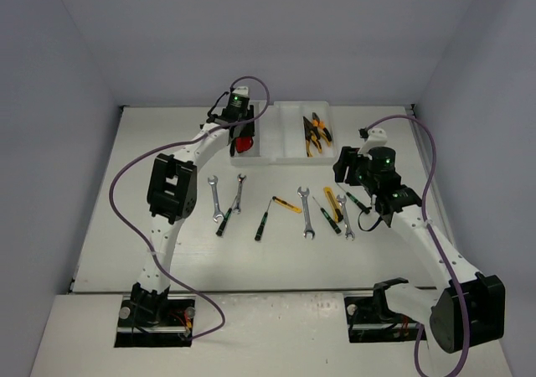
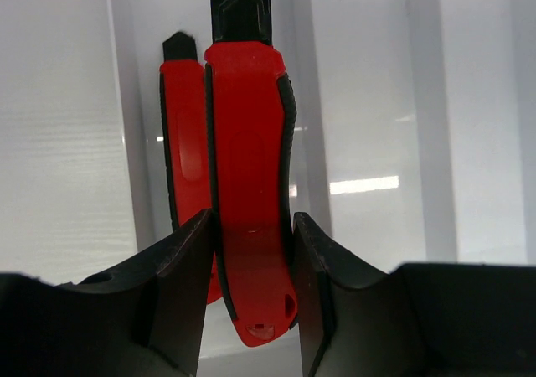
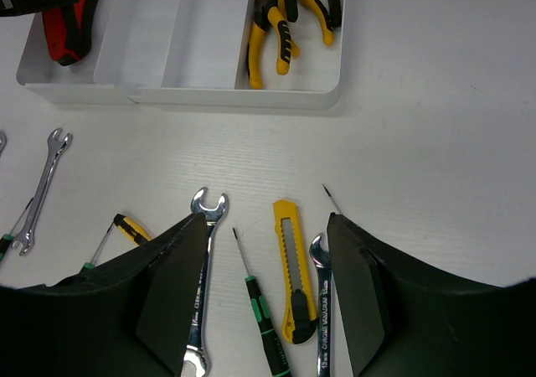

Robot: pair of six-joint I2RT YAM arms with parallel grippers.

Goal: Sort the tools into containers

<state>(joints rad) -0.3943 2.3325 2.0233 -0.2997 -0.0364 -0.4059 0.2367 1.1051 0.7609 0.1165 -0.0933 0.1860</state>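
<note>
My left gripper (image 1: 242,132) (image 2: 251,226) hangs over the left slot of the white tray (image 1: 280,134), shut on a red cutter (image 2: 247,142) (image 1: 244,145) that points down into the slot. A second red cutter (image 2: 184,142) shows just behind it. Yellow-handled pliers (image 1: 316,132) (image 3: 285,17) lie in the tray's right slot. My right gripper (image 1: 352,172) (image 3: 268,218) is open and empty above the table. Below it lie a silver wrench (image 3: 201,285), a black-green screwdriver (image 3: 260,310), a yellow cutter (image 3: 289,268) and another wrench (image 3: 321,310).
Further left on the table lie two wrenches (image 1: 214,197) (image 1: 239,188), two screwdrivers (image 1: 224,224) (image 1: 262,222) and a small yellow-black tool (image 1: 287,204). The tray's two middle slots (image 3: 193,50) hold nothing. Grey walls close in the table on three sides.
</note>
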